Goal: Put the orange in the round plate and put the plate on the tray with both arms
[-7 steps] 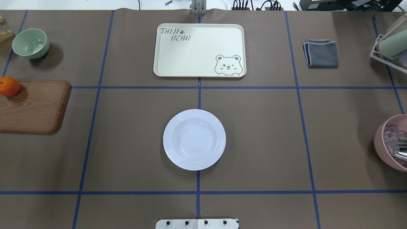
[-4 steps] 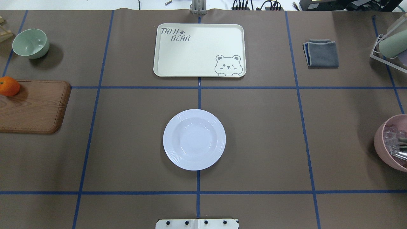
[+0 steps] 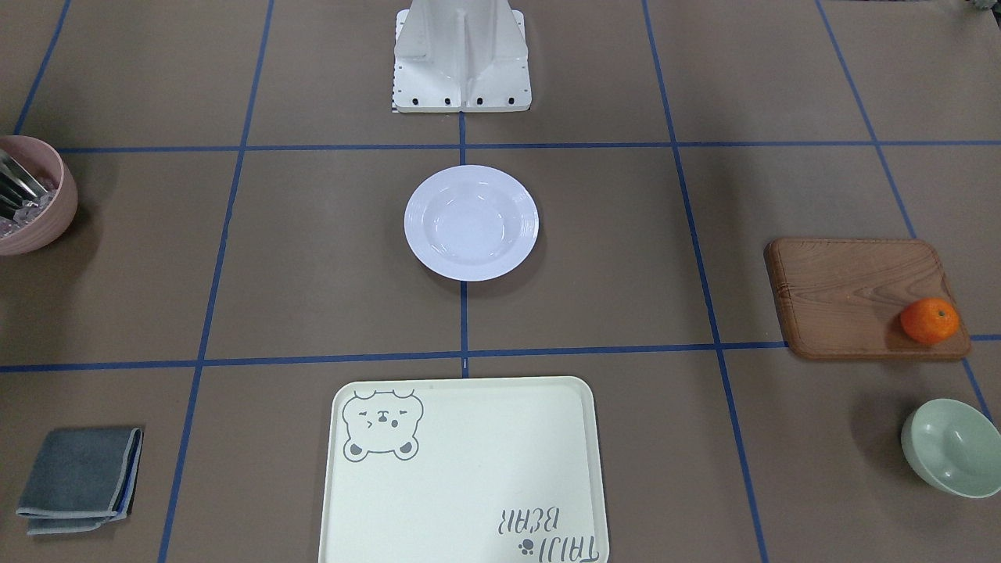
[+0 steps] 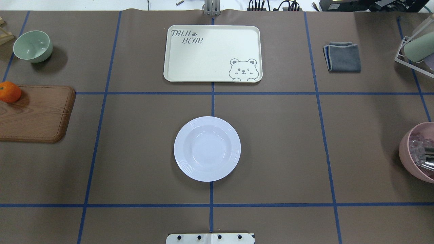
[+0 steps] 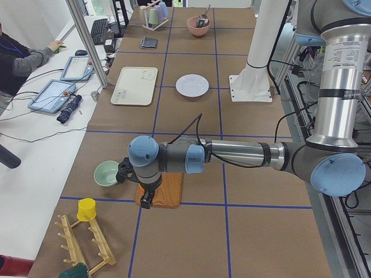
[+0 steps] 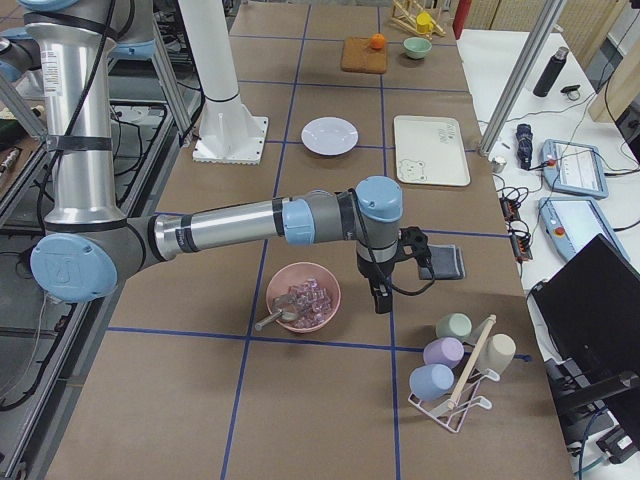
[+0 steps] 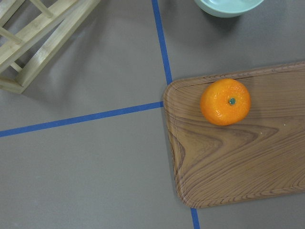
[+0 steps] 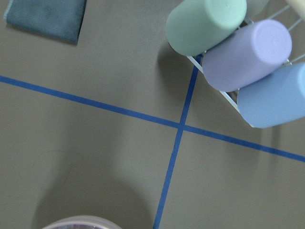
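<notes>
The orange (image 4: 9, 92) (image 3: 928, 320) rests on a corner of a brown wooden board (image 4: 37, 115) at the table's left end; the left wrist view shows the orange (image 7: 225, 101) from straight above. The empty white round plate (image 4: 207, 148) (image 3: 471, 223) lies mid-table, in front of the robot's base. Beyond it lies the bare cream tray (image 4: 210, 54) (image 3: 469, 469). My left gripper (image 5: 146, 200) hangs over the board's end, and my right gripper (image 6: 380, 298) hangs beside the pink bowl. Both show only in side views, and both are open.
A pale green bowl (image 4: 33, 45) stands behind the board. A pink bowl (image 4: 417, 152) with ice cubes and a metal scoop, a folded grey cloth (image 4: 342, 57) and a cup rack (image 6: 460, 365) occupy the right end. A wooden rack (image 5: 87, 243) stands at the left end. A person (image 5: 17, 61) sits beside the table.
</notes>
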### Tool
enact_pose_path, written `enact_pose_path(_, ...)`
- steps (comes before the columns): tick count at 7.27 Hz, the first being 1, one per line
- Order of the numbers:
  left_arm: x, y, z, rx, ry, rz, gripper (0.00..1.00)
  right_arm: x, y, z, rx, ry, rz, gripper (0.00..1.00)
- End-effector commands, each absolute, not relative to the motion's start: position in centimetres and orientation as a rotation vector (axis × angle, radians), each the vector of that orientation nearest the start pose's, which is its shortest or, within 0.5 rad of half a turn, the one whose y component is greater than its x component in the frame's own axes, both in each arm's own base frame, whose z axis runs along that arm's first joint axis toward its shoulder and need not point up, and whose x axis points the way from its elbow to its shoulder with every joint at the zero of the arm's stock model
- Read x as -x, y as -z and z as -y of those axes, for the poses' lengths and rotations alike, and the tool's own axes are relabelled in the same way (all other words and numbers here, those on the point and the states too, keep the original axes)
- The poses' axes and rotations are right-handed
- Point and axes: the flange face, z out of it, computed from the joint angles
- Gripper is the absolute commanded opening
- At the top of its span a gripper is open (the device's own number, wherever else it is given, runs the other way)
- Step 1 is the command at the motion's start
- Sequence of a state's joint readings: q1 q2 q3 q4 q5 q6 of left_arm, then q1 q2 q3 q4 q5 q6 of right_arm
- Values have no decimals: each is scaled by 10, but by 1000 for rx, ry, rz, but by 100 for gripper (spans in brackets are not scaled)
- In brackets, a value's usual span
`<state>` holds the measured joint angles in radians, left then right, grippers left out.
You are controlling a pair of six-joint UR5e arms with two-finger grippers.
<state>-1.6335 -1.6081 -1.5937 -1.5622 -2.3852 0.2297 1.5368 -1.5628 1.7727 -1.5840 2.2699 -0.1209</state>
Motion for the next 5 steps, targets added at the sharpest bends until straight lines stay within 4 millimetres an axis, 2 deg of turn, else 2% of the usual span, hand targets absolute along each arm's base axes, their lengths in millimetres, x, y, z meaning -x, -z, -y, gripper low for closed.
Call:
enact_pose_path(1, 92, -613, 514, -245, -165, -792, 98, -52, -558, 508, -272, 232, 683, 100)
enact_pose_path(2, 92, -608, 519, -280, -151, -797, 98, -52, -559, 507, -273, 233, 689, 100)
enact_pose_path(3, 92, -596, 522, -362, -185, -800, 98, -52, -553, 509, -280, 220, 691, 100)
enact_pose_path(4, 91, -574, 526, -489, -240, -788, 98, -51, -548, 510, -283, 210, 694, 100)
enact_pose_path(5, 91, -569, 528, -524, -197, -796, 98, -50, -543, 510, -278, 177, 704, 100)
